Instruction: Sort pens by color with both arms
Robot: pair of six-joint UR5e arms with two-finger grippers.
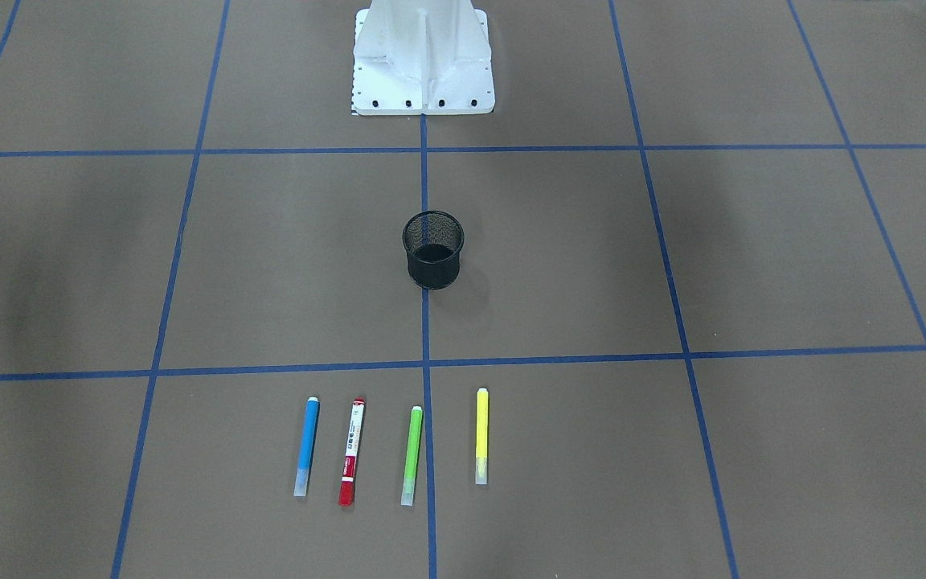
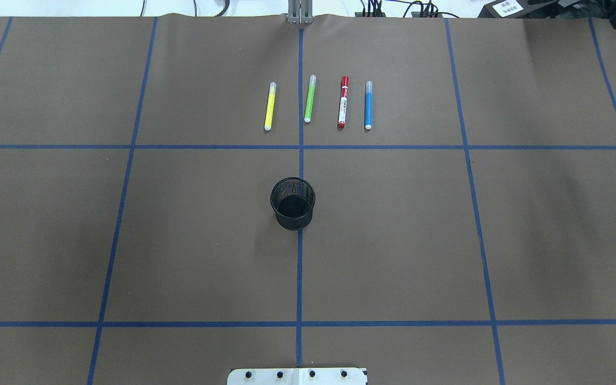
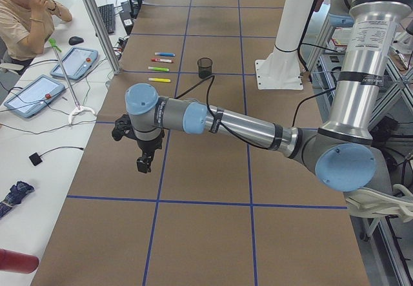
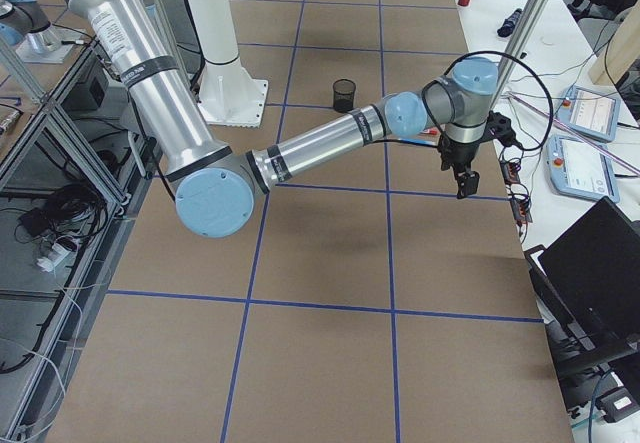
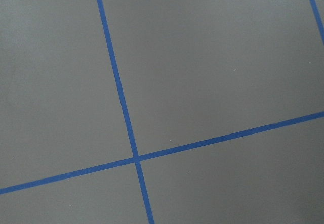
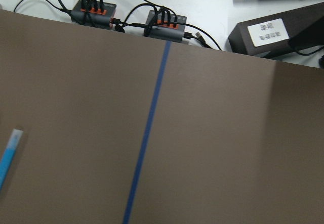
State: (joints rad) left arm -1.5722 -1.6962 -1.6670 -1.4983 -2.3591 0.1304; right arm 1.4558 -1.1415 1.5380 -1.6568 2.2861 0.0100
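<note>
Four pens lie side by side in a row on the brown table: yellow, green, red with a white barrel and blue. The front-facing view shows them reversed: blue, red, green, yellow. My left gripper hangs over bare table well short of the pens, seen only from the side, so I cannot tell its state. My right gripper hangs near the table's far edge, its state also unclear. The blue pen's end shows in the right wrist view.
A black mesh cup stands at the table's middle, between the pens and the white pedestal. A person sits at a side desk with tablets. Cable hubs and a laptop lie beyond the table edge.
</note>
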